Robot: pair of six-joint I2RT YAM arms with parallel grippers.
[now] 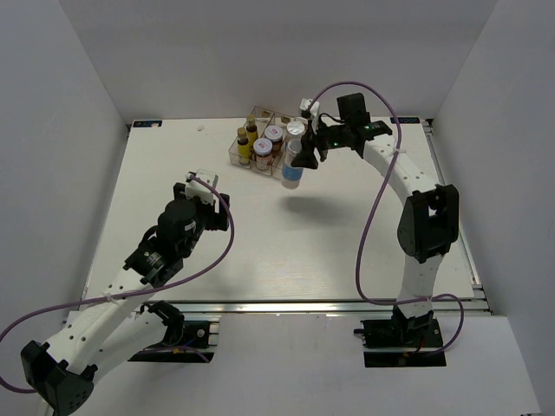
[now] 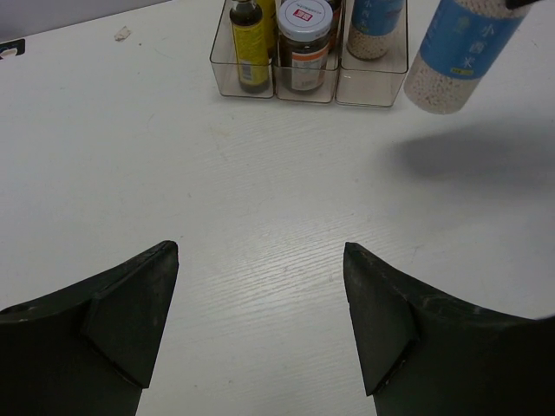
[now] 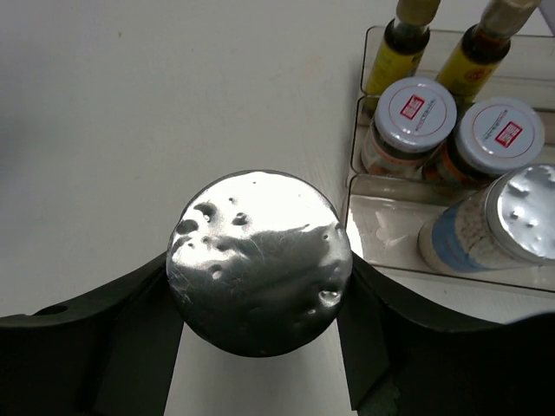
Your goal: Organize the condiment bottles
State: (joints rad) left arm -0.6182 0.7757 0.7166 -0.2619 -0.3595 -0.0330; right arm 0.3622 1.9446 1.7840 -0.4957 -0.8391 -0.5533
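I've got the right tool (image 1: pixel 297 159) closed on a white blue-banded bottle (image 3: pixel 257 260), one finger on each side of the body just under its dimpled foil top. The bottle hangs upright, clear of the desk (image 1: pixel 347 243); from the left wrist view I can see its shadow lying on the surface below it. It sits just beside the near right corner of the clear tray (image 3: pixel 357 186), not yet over it.

Reading the tray from the right wrist: two yellow bottles (image 3: pixel 401 48) in one compartment, two brown jars (image 3: pixel 413 117) with pale lids in the middle one, and a second white bottle (image 3: pixel 503 221) in the third. That third compartment has a free spot at the end nearest my held bottle.

So I judge this to be the carry-and-place step, and probably the last bottle, since I see none loose on the desk.

The next move calls for a short sideways shift over that free spot, keeping the bottle vertical, then a straight descent between the compartment walls and the other white bottle. It looks snug, so I'd go slowly and open only once the base is seated.

The left tool (image 2: pixel 260 295) is spread wide, holding nothing, well away from the tray.
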